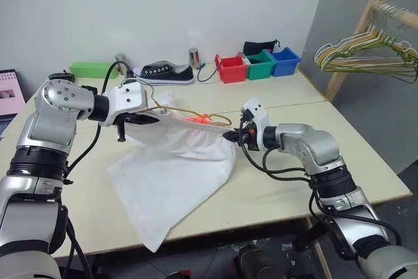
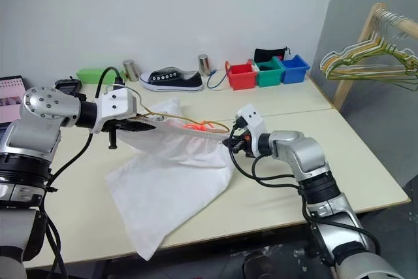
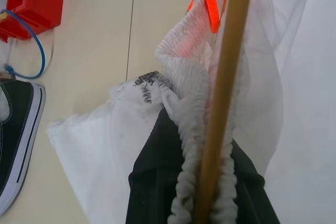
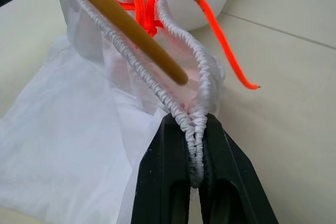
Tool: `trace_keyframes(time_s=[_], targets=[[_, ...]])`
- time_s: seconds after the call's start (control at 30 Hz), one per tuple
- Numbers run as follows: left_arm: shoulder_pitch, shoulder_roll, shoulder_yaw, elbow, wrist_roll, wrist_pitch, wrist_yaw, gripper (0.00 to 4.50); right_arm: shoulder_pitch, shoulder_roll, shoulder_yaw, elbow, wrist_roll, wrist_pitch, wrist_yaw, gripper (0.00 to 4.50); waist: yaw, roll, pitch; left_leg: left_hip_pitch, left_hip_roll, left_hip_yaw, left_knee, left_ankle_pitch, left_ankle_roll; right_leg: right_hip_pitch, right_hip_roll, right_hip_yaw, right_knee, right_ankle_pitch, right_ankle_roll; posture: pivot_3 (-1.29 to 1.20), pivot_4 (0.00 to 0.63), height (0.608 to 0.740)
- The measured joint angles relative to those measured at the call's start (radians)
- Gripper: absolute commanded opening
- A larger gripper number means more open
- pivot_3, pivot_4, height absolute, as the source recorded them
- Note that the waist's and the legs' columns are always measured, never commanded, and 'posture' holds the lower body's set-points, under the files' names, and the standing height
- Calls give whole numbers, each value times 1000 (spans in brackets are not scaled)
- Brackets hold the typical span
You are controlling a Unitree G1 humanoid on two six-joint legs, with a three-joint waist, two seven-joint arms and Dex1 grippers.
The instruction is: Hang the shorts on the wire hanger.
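The white shorts [image 1: 171, 169] hang over the table, their gathered waistband stretched between my two grippers and the legs draped down to the table's near edge. An orange drawstring [image 1: 199, 119] sits at the middle of the waistband. My left gripper [image 1: 139, 121] is shut on the waistband's left end, and the pale-yellow wire hanger [image 3: 227, 72] runs along between its fingers [image 3: 152, 166]. My right gripper [image 4: 194, 125] is shut on the waistband's right end. One end of the hanger [image 4: 123, 27] lies inside the waist opening just beyond it.
A black sneaker [image 1: 166, 72], two metal cans, a green box [image 1: 93, 68] and red, green and blue bins [image 1: 258, 65] line the table's back edge. A wooden rack with a bunch of hangers [image 1: 375, 53] stands off the table's right side.
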Motion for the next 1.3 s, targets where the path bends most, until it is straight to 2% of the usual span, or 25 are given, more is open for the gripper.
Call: trace_keyframes(time_s=[0.43, 0.67, 1.0, 1.3], targets=[[-4, 19, -57, 53, 66, -136, -3, 38, 17, -222, 116, -147, -37, -108, 144, 12, 1, 0, 0, -1, 0, 1, -1, 0, 0, 0, 0, 0, -3, 0, 0, -240, 18, 740], [-38, 19, -103, 93, 110, -208, 11, 38, -31, -275, 138, -162, -58, -144, 193, 12, -6, 0, 0, -1, 0, 1, -2, 0, 0, 0, 0, 1, -5, 0, 0, -267, 22, 740], [-108, -3, -138, 197, 184, -288, 77, 38, -114, -254, 139, -267, -55, -53, 205, 12, -10, 0, 1, -3, 0, 1, -2, 0, 0, -1, 0, 0, -7, 0, 0, -286, 21, 740], [-158, -108, -145, 274, 234, -302, 164, 38, -211, -124, 141, -230, -71, -11, 126, 12, -25, 0, 1, -4, 0, 1, -2, 0, 0, -2, 0, 0, -6, 0, 0, -304, 19, 740]])
